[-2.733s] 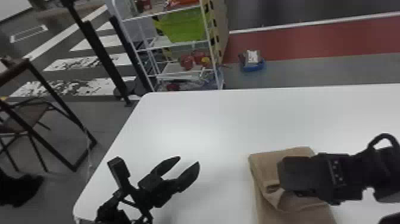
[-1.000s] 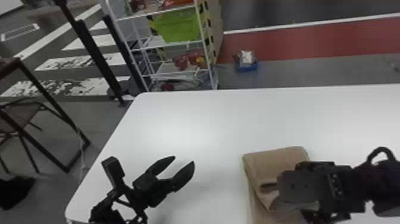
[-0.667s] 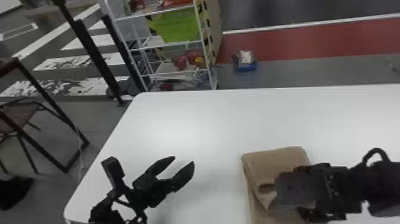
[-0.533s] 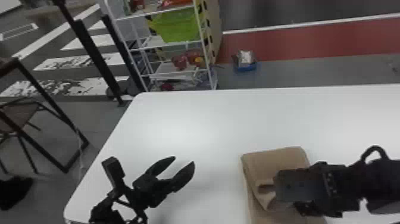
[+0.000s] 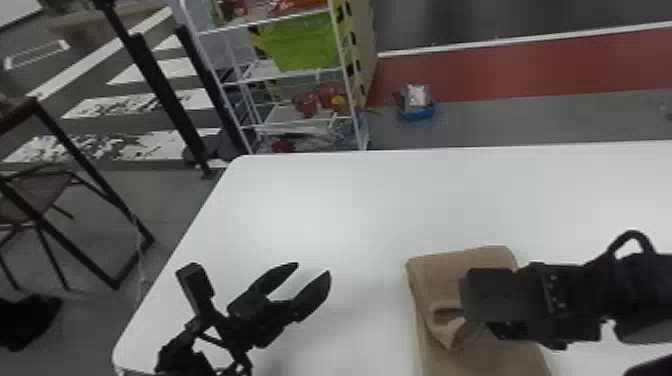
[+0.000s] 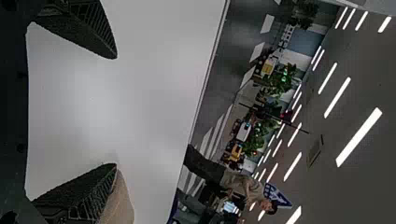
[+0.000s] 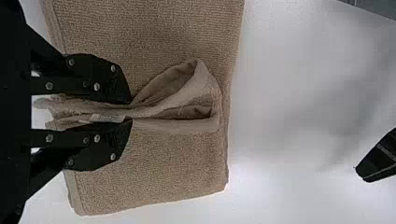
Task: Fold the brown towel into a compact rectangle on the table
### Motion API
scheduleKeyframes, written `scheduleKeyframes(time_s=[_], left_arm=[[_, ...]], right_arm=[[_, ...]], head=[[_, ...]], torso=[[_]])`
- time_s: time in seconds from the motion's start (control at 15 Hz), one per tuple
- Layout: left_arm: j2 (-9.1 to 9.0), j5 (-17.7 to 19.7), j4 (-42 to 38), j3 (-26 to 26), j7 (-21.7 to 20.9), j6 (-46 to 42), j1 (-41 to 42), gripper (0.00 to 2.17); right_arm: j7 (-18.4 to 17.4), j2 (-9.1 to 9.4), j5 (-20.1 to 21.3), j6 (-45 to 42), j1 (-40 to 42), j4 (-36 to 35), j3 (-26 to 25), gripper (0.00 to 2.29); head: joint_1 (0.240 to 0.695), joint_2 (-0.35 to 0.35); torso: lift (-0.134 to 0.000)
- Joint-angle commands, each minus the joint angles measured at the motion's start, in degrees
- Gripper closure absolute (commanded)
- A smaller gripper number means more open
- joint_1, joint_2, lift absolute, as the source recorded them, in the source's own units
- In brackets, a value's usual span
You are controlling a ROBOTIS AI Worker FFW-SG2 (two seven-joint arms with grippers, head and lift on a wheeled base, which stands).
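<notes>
The head view looks forward and down from above, the left wrist view outward across the tabletop [image 5: 370, 205], the right wrist view down, close over the towel [image 7: 182, 163]; all share the tabletop

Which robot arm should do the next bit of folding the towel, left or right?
Probably the right: the right gripper pinches a fold of the brown towel, while the left gripper hangs open and empty over the table.
</notes>
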Motion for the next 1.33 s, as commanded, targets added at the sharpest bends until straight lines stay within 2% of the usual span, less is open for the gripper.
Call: scheduleKeyframes(time_s=[0.0, 0.27, 0.4, 0.53, 0.67, 0.87, 1.0, 1.07, 1.27], left_arm=[[-0.24, 0.0, 0.2, 0.0, 0.0, 0.0, -0.1, 0.05], [-0.24, 0.0, 0.2, 0.0, -0.7, -0.5, -0.2, 0.05], [-0.24, 0.0, 0.2, -0.4, -2.6, -1.2, -0.2, 0.05], [-0.24, -1.7, 0.6, -0.9, -8.5, -3.7, -0.6, 0.05], [-0.24, -1.9, -0.1, -3.3, -10.6, -3.5, -0.3, 0.06], [-0.24, -2.5, -1.3, -7.0, -8.7, -0.2, 0.0, 0.06], [-0.24, -4.7, -3.4, -10.3, -6.8, 4.7, 0.3, 0.06], [-0.24, -6.2, -3.5, -12.0, -6.0, 4.6, 0.4, 0.06], [-0.24, -12.0, -3.4, -16.1, 0.3, 0.7, 0.4, 0.06]], right_arm=[[0.3, 0.69, 0.0, -0.5, -0.6, 1.6, -0.3, 1.37], [0.3, 2.10, -2.0, -0.8, -1.4, 1.0, -3.7, 1.61], [0.3, 3.24, -4.4, -1.2, -1.9, 0.6, -6.6, 1.62], [0.3, 5.00, -6.0, -1.7, -2.6, 0.4, -9.0, 1.62], [0.3, 6.14, -7.6, -2.1, -4.0, 0.4, -10.7, 1.62], [0.3, 7.37, -9.0, -1.9, -4.6, -0.7, -12.3, 1.62], [0.3, 7.37, -9.4, -1.9, -4.6, -2.1, -13.0, 1.62], [0.3, 7.54, -10.0, -1.9, -4.7, -2.8, -13.7, 1.62], [0.3, 7.98, -11.0, -1.7, -4.7, -4.3, -14.9, 1.62]], head=[[0.695, 0.326], [0.695, 0.324], [0.695, 0.316], [0.695, 0.305], [0.695, 0.278], [0.695, 0.248], [0.695, 0.221], [0.695, 0.211], [0.695, 0.172]], torso=[[-0.134], [-0.134], [-0.134], [-0.134], [-0.134], [-0.134], [-0.134], [-0.134], [-0.134]])
